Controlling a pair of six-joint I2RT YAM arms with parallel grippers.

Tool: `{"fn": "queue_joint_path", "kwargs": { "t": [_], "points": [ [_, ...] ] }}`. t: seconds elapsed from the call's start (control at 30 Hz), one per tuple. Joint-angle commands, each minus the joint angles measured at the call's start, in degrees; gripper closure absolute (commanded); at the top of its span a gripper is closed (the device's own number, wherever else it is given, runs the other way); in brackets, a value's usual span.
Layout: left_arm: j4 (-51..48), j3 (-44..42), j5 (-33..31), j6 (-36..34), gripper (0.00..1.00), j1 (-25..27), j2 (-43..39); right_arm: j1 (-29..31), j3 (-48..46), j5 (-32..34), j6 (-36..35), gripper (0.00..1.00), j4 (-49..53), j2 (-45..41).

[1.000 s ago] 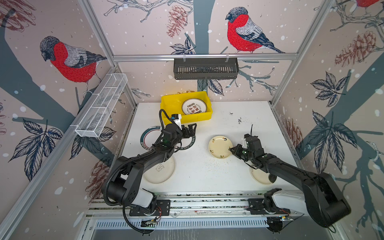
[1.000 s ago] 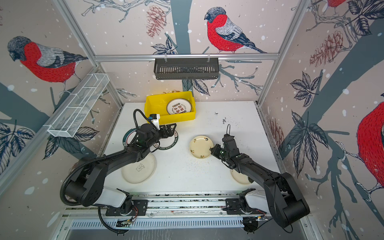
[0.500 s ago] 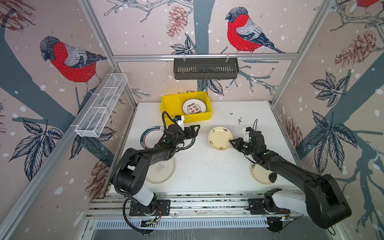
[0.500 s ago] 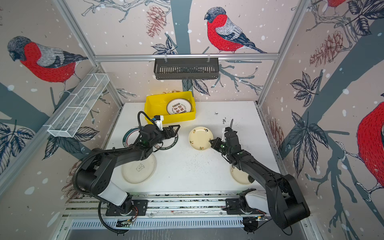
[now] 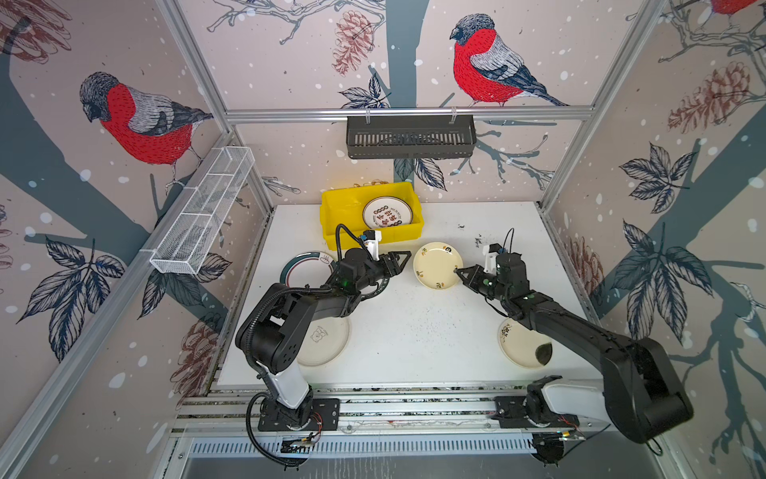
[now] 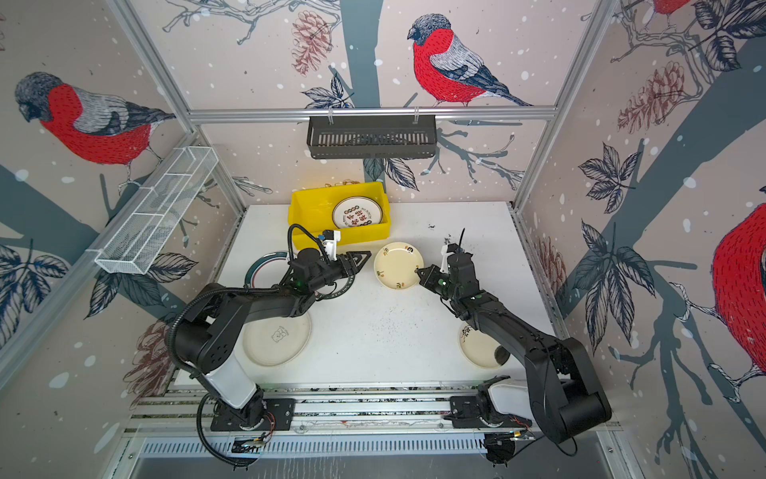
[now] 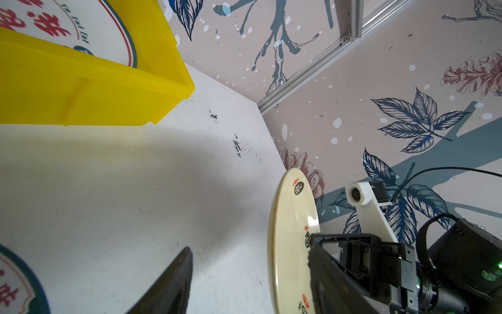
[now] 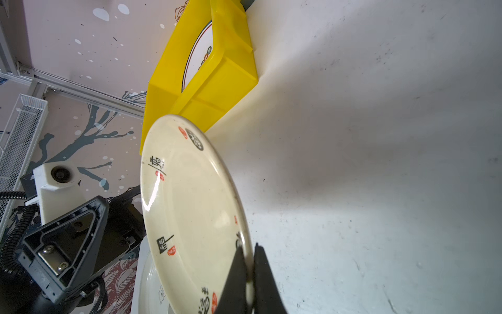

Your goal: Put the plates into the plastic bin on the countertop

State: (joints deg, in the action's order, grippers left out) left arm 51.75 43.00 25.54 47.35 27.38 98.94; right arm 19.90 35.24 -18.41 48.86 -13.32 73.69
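Right fingers (image 8: 236, 280) tight on cream plate (image 8: 190, 204) rim; left fingers (image 7: 171, 282) apart, empty.

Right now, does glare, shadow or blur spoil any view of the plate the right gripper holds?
Right wrist view: a bright glare streak on the cream plate, lettering legible. Left wrist view: plate seen edge-on, sharp; a broad soft shadow lies over the countertop. Both top views: evenly lit, no glare on it.
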Motion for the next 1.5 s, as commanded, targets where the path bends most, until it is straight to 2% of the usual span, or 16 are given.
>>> {"fn": "queue_joint_path", "kwargs": {
  "t": [0.0, 0.23, 0.43, 0.63, 0.7, 0.8, 0.97, 1.0, 1.03, 1.13, 1.2, 1.23, 1.3, 1.47],
  "points": [
    [4.52, 0.67, 1.6, 1.7, 0.36, 0.6, 0.9, 0.05, 0.95, -1.4, -0.96, 0.99, -3.06, 0.39],
    [3.62, 2.07, 1.97, 1.51, 0.48, 1.36, 2.19, 0.03, 1.93, -1.88, -1.22, 0.99, -3.97, 1.32],
    [2.83, 3.16, 2.49, 1.42, 0.63, 1.8, 3.34, -0.02, 2.45, -2.87, -0.61, 0.99, -4.73, 1.81],
    [2.75, 3.99, 3.13, 1.68, 0.71, 2.15, 4.66, 0.06, 2.72, -3.54, -0.52, 0.99, -5.17, 2.07],
    [2.75, 4.17, 3.32, 1.78, 0.79, 2.11, 4.94, 0.18, 2.74, -3.65, -0.43, 0.99, -5.4, 2.07],
    [3.18, 4.24, 3.99, 2.35, 0.99, 2.13, 4.98, 0.47, 2.99, -4.47, -0.35, 0.99, -6.07, 2.57],
    [2.9, 4.18, 3.56, 1.96, 1.0, 2.16, 4.6, 1.63, 4.11, -3.94, -1.42, 0.99, -5.35, 3.03],
    [2.75, 4.19, 3.55, 1.87, 1.0, 2.13, 4.69, 1.63, 4.22, -3.82, -1.48, 0.97, -5.18, 3.1],
    [2.74, 4.17, 3.55, 1.87, 1.0, 2.15, 4.7, 1.65, 4.3, -3.82, -1.56, 0.89, -5.22, 3.17],
    [2.28, 4.41, 3.6, 1.31, 1.0, 2.15, 4.7, 1.65, 4.26, -4.02, -2.07, 0.5, -5.07, 3.04],
    [1.4, 4.78, 3.42, 0.72, 1.0, 2.0, 4.38, 1.64, 4.47, -4.05, -2.83, 0.3, -4.69, 2.79],
    [0.9, 4.97, 3.33, 0.34, 1.0, 1.84, 4.28, 1.63, 4.39, -4.0, -3.23, 0.23, -4.48, 2.68],
    [-0.06, 5.63, 3.29, -0.27, 1.0, 1.35, 3.84, 1.67, 4.35, -3.48, -3.89, 0.15, -3.78, 2.02],
    [-2.69, 8.05, 2.92, -2.39, 1.0, -0.85, 2.36, 1.63, 4.28, 0.88, -6.11, 0.07, 0.12, -0.65]
  ]
}}
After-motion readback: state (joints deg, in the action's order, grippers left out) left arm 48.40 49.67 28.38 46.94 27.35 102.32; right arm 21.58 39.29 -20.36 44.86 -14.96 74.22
